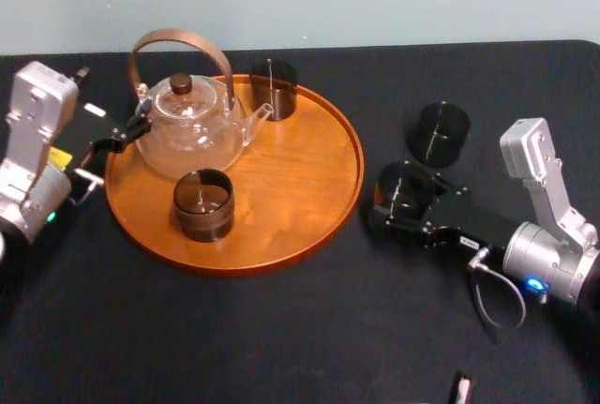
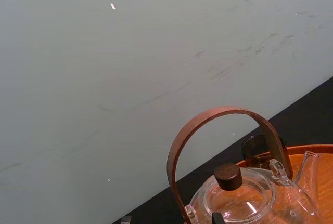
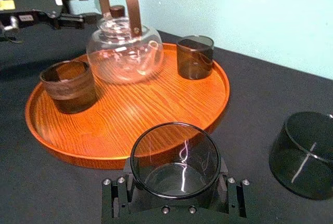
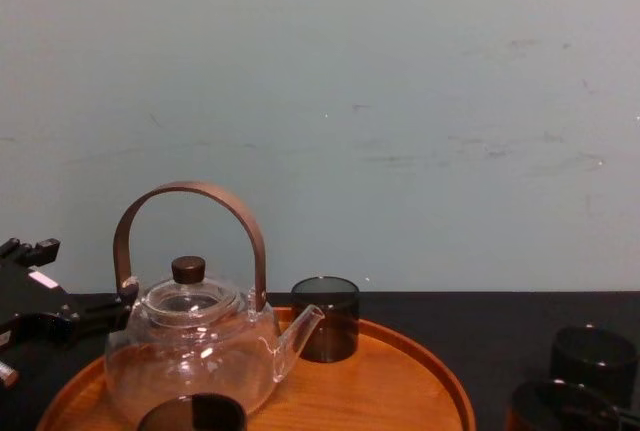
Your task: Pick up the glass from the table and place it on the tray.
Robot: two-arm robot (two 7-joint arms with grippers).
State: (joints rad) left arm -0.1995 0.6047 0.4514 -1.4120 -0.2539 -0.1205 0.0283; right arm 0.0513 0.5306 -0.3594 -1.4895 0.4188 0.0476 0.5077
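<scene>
Glass (image 1: 403, 190) is a dark, see-through tumbler, upright and sitting right in the right gripper (image 3: 176, 180). The jaws are clamped against its 2 sides, so the gripper is holding it. It's down low on the black table (image 1: 281, 329), just off the right rim of the tray (image 1: 281, 188). I honestly can't tell if its base is touching the table or a hair above it. It's not over the tray.

A 2nd loose glass (image 1: 437, 132) stands on the table a bit farther back and to the right, close to the held one but not touching it.

On the round wooden tray there's a clear glass teapot (image 1: 192, 127) with a brown arched handle on the far left part. 1 dark glass (image 1: 203, 204) is at the near side in front of it, and another dark glass (image 1: 273, 88) is at the far rim by the spout.

The left gripper (image 1: 120, 137) sits at the tray's left edge next to the teapot. It's open.
</scene>
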